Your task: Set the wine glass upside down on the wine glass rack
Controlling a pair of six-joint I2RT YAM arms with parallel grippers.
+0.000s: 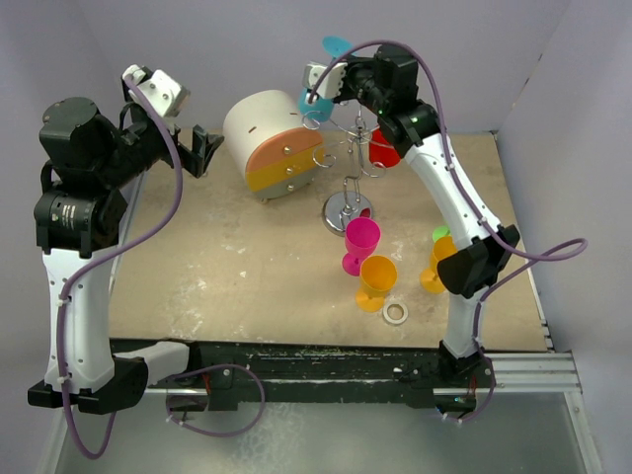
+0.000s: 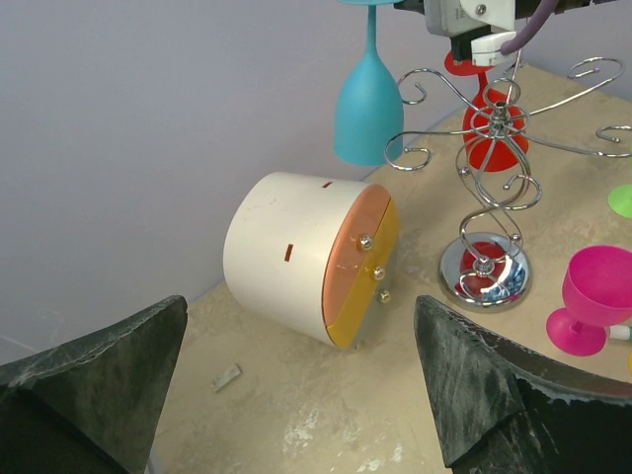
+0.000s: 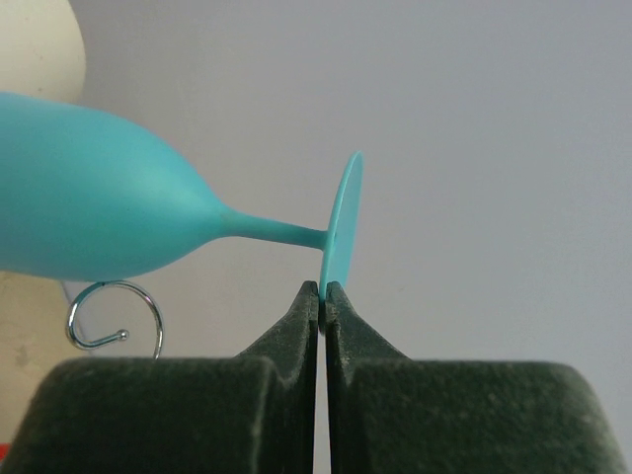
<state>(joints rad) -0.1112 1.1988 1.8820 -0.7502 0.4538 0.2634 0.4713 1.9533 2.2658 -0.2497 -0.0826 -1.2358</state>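
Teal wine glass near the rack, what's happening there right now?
The right end effector pinches the foot of the teal wine glass, holding it upside down beside a curled arm of the rack, not yet hung. A red glass hangs there. The left end effector is open, near the drawer box.

Wine glass (image 2: 367, 111): teal, opaque, tulip bowl, thin stem, flat round foot. Inverted, mouth down, foot up, off table. Foot rim pinched edge-on between clamped fingers of right gripper (image 3: 323, 293). Bowl hangs just beside curled arm tips; contact with wire not clear.

Wine glass rack (image 2: 491, 202): silver wire, round chrome base flat on table, twisted central stem upright, spiral-ended arms spreading from top. Stands toward back of table.
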